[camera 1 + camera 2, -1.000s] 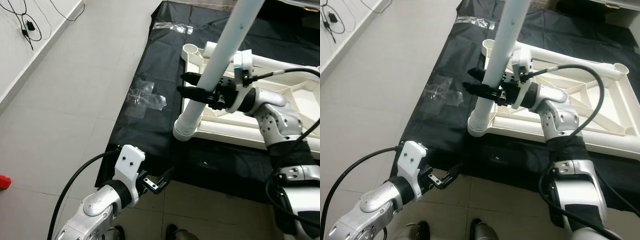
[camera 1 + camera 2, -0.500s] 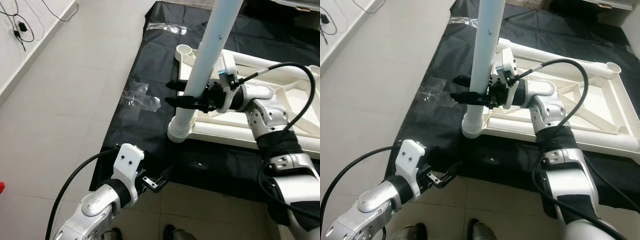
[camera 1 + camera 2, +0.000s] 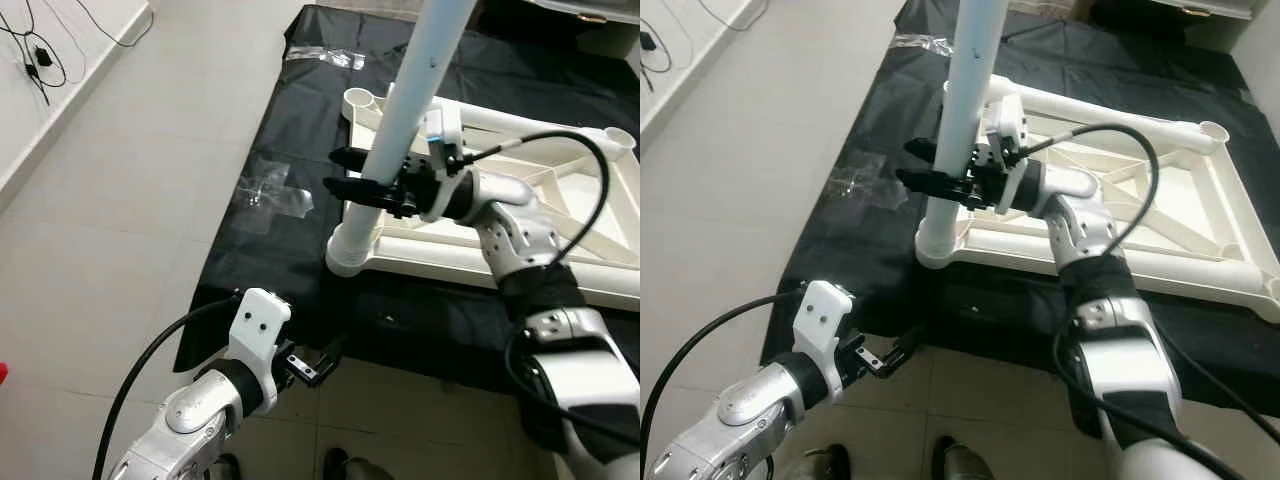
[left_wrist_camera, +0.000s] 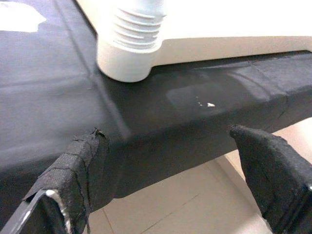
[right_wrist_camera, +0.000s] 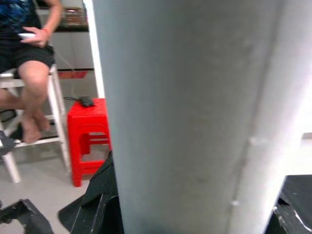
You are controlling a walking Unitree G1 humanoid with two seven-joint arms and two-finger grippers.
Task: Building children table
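Note:
A white table frame [image 3: 470, 262] lies upside down on a black mat [image 3: 280, 130]. A long white table leg [image 3: 410, 100] rises from the frame's near-left corner socket [image 3: 345, 255], leaning slightly right. My right gripper [image 3: 335, 170] is shut on the table leg a little above the socket, one black finger on each side. The leg [image 5: 185, 112] is seen close up in the right wrist view. My left gripper [image 3: 318, 362] hangs low at the mat's near edge, open and holding nothing. Its wrist view faces the leg's ribbed collar [image 4: 129, 39].
Another open socket [image 3: 358, 100] sits at the frame's far-left corner. Clear tape [image 3: 265, 195] is stuck on the mat left of the frame. Cables [image 3: 40, 60] lie by the wall at far left. A seated person [image 5: 29, 58] and a red stool [image 5: 87, 136] are beyond.
The whole picture has shifted, so the camera moved. The leg stands a little more upright than a second ago, with my right gripper still on it. The left arm has not moved.

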